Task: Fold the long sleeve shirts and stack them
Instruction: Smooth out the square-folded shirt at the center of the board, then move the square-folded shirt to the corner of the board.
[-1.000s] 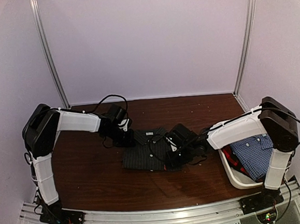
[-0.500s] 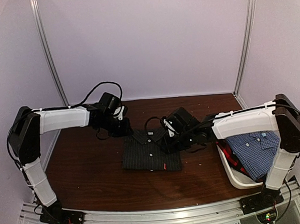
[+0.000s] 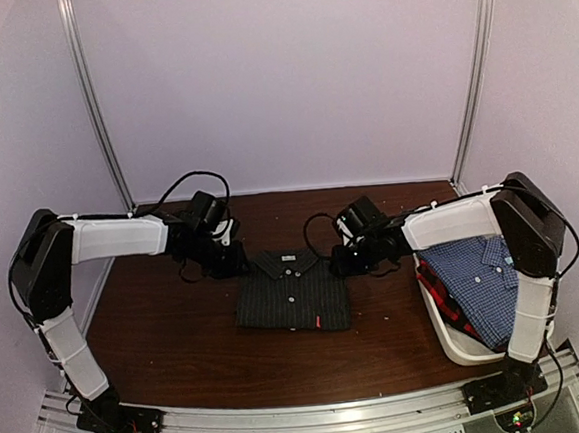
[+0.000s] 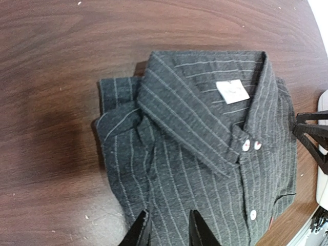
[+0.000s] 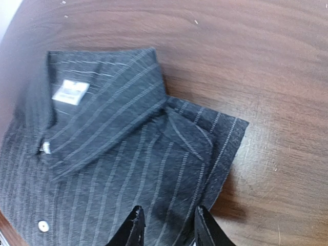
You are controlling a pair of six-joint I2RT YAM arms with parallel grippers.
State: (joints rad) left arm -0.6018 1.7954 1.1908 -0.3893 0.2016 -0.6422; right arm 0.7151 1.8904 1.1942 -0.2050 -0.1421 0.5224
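Note:
A black pinstriped shirt (image 3: pixel 294 294) lies folded on the dark wooden table, collar toward the far side, white buttons showing. My left gripper (image 3: pixel 235 263) is open just above its far left corner. In the left wrist view its tips (image 4: pixel 169 233) hover over the shirt (image 4: pixel 205 154) with nothing between them. My right gripper (image 3: pixel 342 262) is open above the far right corner. In the right wrist view its tips (image 5: pixel 166 228) hover over the shirt (image 5: pixel 118 154). A blue-white check shirt (image 3: pixel 485 281) lies on a red-and-dark one (image 3: pixel 441 301) in the tub.
A white plastic tub (image 3: pixel 462 346) stands at the table's right edge beside the right arm's base. Bare wooden table (image 3: pixel 169 336) surrounds the folded shirt. The right gripper's fingers (image 4: pixel 311 134) show at the right edge of the left wrist view.
My right gripper has moved from over the shirt's near right side back to its far right corner. My left gripper has shifted slightly left and back. The folded shirt lies still.

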